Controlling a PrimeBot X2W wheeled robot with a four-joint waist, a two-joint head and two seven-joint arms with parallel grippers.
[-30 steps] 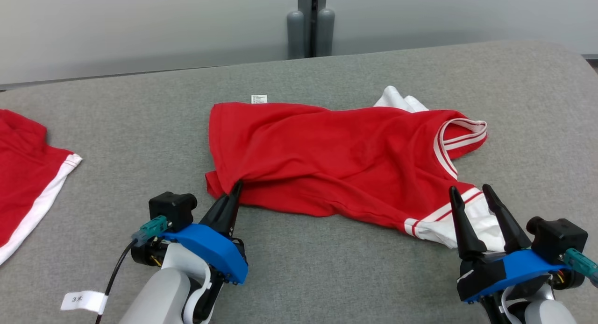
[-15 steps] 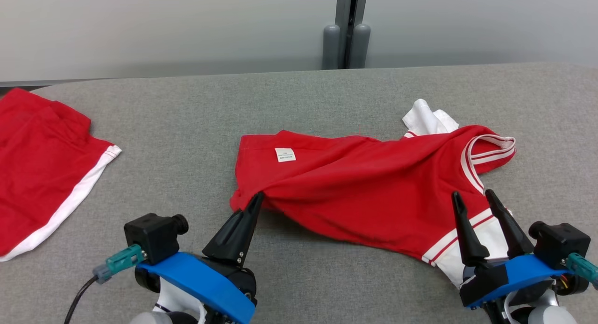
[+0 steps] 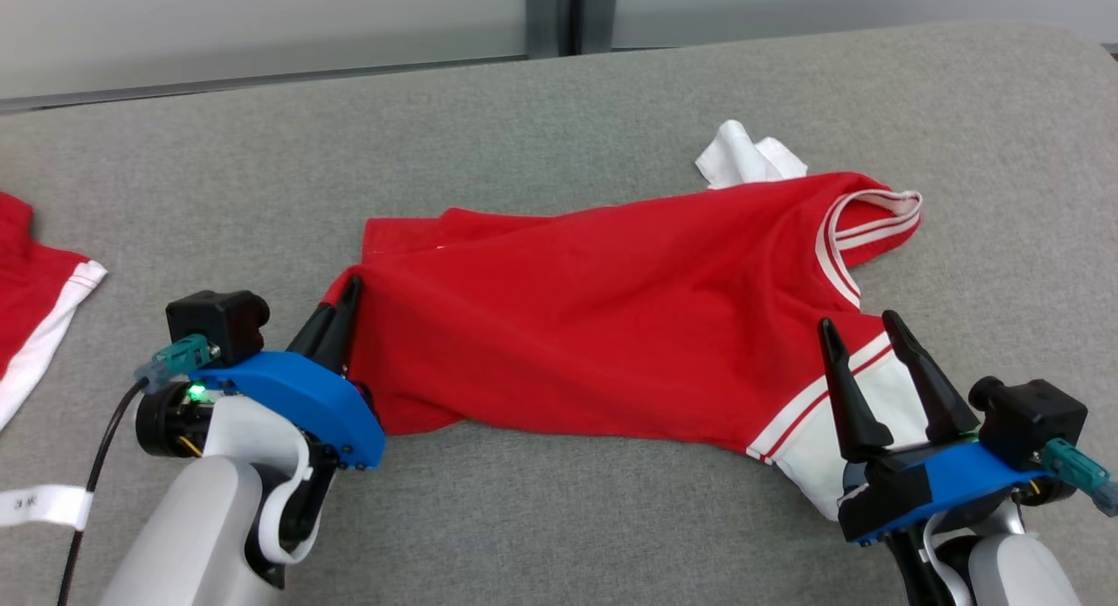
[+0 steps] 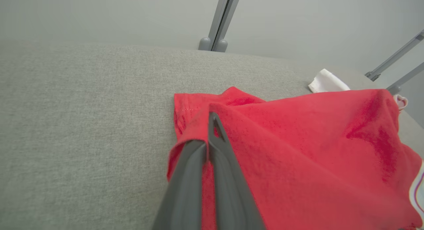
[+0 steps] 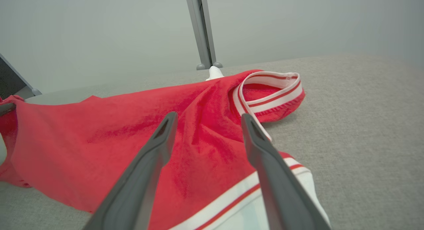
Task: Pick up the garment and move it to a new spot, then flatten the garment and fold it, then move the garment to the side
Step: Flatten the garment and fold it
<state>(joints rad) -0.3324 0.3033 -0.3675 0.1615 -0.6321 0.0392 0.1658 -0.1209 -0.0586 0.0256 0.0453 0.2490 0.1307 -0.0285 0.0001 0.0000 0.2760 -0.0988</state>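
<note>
Two claws work the red shirt [image 3: 611,309] sprawled on the grey counter [image 3: 524,519]: left claw [image 3: 349,285] pinched shut on a hem corner [image 4: 180,114], right claw [image 3: 858,320] gaping over the white sleeve [image 3: 812,471], where this light, limp cloth likely wants gripping.

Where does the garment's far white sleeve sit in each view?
Head view: white sleeve upper right of centre, behind the red garment.
Left wrist view: sleeve upper right, at the garment's far edge.
Right wrist view: sleeve top centre, below the grey post.
Shared landmark: grey post behind the table.
</note>
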